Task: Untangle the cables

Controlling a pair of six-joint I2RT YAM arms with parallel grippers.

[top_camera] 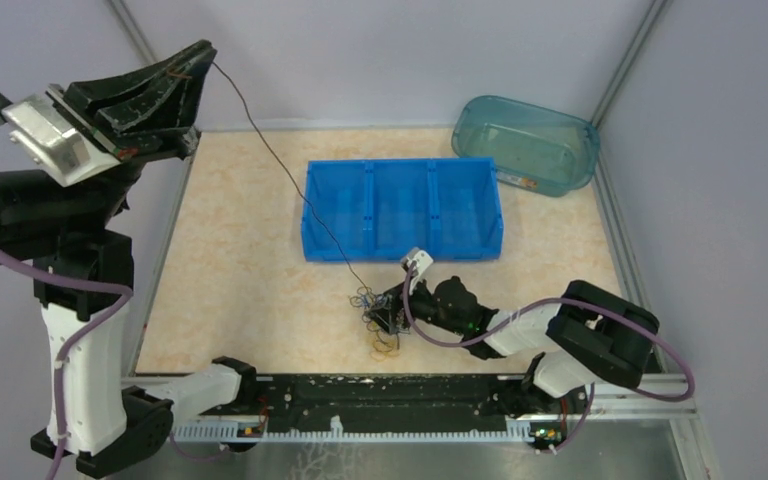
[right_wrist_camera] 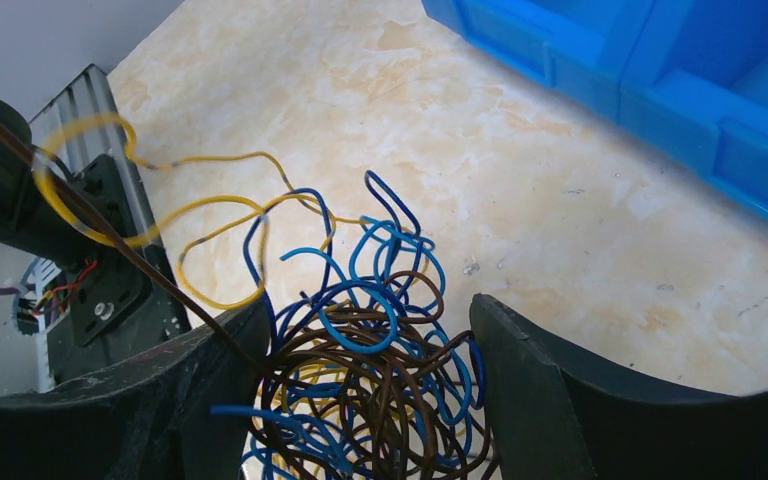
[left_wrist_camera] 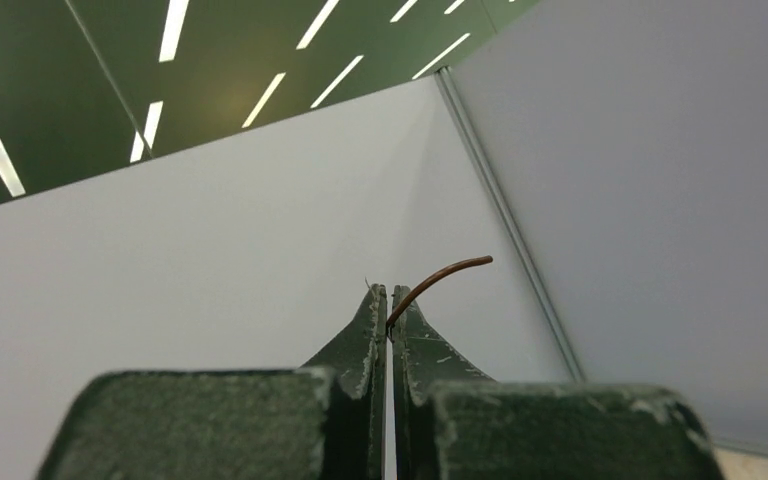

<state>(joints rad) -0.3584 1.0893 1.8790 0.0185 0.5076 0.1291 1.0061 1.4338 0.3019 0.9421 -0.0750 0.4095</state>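
The cables are a fist-sized tangle (top_camera: 380, 318) of blue, brown and yellow wires on the table in front of the blue bin. My right gripper (top_camera: 394, 308) is low over it. In the right wrist view its jaws (right_wrist_camera: 370, 303) stand wide apart with the tangle (right_wrist_camera: 370, 380) between them, wires brushing both fingers, so it is open. A yellow wire (right_wrist_camera: 200, 205) loops out to the left. One thin brown wire (top_camera: 270, 150) runs taut from the tangle up to my left gripper (top_camera: 198, 55), raised high at the far left. That gripper (left_wrist_camera: 387, 295) is shut on the wire's end (left_wrist_camera: 440, 275).
A blue bin (top_camera: 400, 247) with three compartments stands just behind the tangle; its corner shows in the right wrist view (right_wrist_camera: 680, 70). A teal tub (top_camera: 560, 182) sits at the back right. The arms' black rail (top_camera: 360, 400) runs along the near edge. Walls close in the table.
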